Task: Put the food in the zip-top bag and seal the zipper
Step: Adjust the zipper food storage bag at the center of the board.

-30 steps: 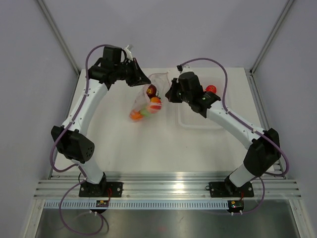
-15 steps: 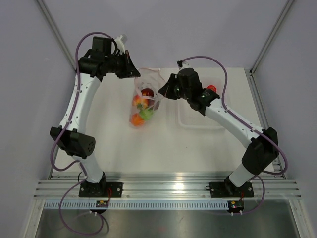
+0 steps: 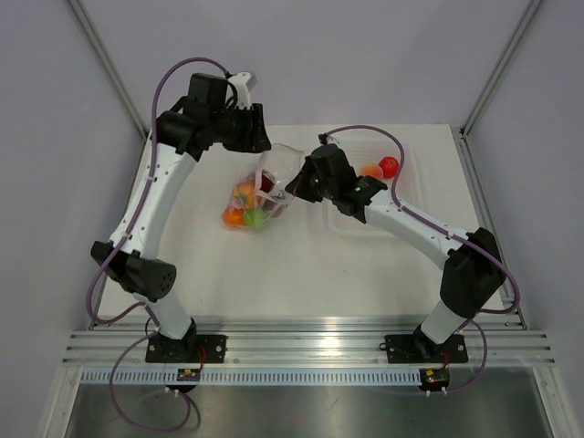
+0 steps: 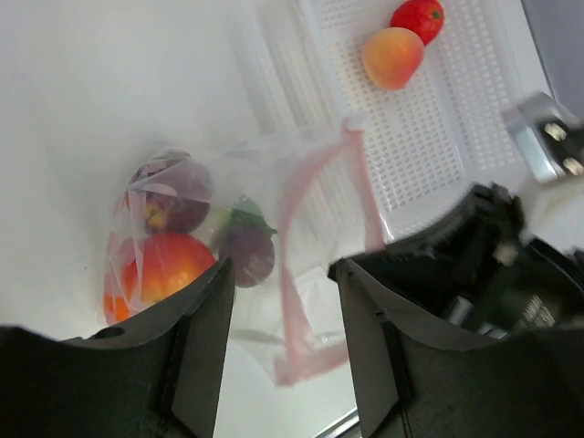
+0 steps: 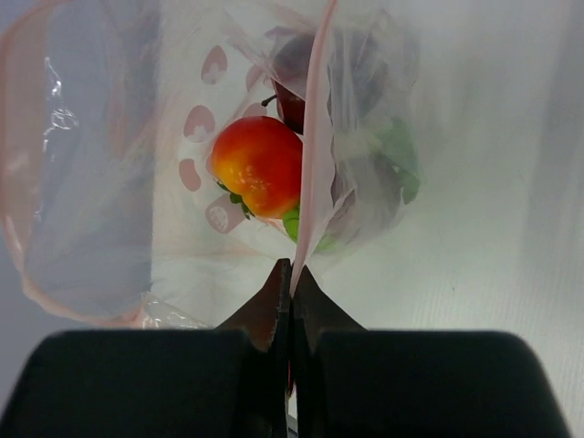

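Observation:
The zip-top bag (image 3: 258,190) hangs crinkled between the two arms and holds several pieces of food (image 3: 241,215): an orange-red fruit (image 5: 260,164), a dark purple one (image 4: 247,255) and something green. My right gripper (image 5: 290,270) is shut on the zipper (image 5: 315,155), pinching the pink strip at the bag's right edge (image 3: 294,187). My left gripper (image 4: 283,274) is open above the bag's mouth (image 3: 265,144). The strip's loose loop (image 4: 290,301) hangs between its jaws and touches neither. A peach fruit (image 4: 393,57) and a red one (image 4: 418,15) lie in the tray.
A rigid clear tray (image 3: 365,219) sits right of the bag, partly under the right arm. White table edges and frame posts run along the left, right and far sides. The right arm's dark wrist (image 4: 493,265) is close beside the left gripper.
The left gripper has opened and let go of the bag's edge. The bag with its food has sagged down and to the left. The right gripper, still shut, has shifted left and nearer.

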`<state>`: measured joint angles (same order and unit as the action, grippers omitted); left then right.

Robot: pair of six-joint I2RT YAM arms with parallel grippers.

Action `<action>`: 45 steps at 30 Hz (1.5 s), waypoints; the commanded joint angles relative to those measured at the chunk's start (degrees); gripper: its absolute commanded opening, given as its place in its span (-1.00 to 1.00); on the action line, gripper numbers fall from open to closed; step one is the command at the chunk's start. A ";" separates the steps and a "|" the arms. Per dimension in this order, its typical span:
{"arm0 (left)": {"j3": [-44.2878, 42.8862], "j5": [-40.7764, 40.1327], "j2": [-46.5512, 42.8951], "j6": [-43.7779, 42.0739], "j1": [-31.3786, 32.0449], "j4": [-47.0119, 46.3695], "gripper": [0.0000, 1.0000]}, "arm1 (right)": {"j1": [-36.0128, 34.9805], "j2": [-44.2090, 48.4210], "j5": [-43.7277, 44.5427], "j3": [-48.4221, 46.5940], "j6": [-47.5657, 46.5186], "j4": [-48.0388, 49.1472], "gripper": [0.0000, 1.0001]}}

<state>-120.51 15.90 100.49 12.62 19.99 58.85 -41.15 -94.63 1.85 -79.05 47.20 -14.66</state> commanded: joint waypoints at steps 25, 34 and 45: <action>36.31 -6.76 -23.94 -23.08 20.35 -21.32 0.04 | 0.01 7.18 -3.34 -5.33 7.03 -3.27 -1.00; 37.54 -8.87 -20.77 -23.70 21.50 -22.46 -0.04 | 0.01 7.35 -4.48 -5.07 7.55 -2.84 -1.00; 40.09 -11.68 -23.14 -22.47 21.41 -22.38 -1.00 | 0.10 10.34 -4.75 -2.96 6.07 -1.43 -0.34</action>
<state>-80.29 6.39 79.85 -10.00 41.19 38.76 -41.12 -88.64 -2.57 -81.73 54.30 -19.53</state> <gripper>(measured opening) 0.027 0.274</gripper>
